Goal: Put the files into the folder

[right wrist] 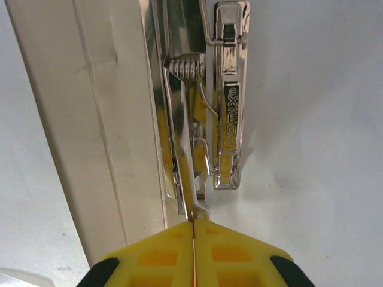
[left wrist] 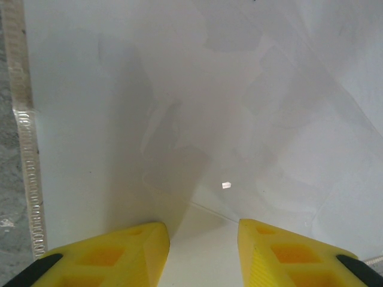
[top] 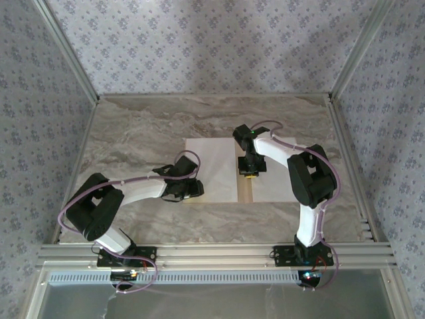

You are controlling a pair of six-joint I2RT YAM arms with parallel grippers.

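Folder (top: 246, 191): lies open and flat at the centre of the table (top: 133, 133). Its tan spine runs from 12 to 6 o'clock.
Left file (top: 214, 166): white sheet on the half at 9 o'clock from the spine.
Right file (top: 277, 183): white sheet on the half at 3 o'clock.
Clip (right wrist: 227, 107): chrome, beside the spine strip.
Left gripper (top: 194, 191): at the left file's 7 o'clock corner. It is released, fingers apart over white paper.
Right gripper (right wrist: 194, 226): over the spine, clenched, tips meeting at the clip's lever end. Whether the lever is nipped cannot be told.
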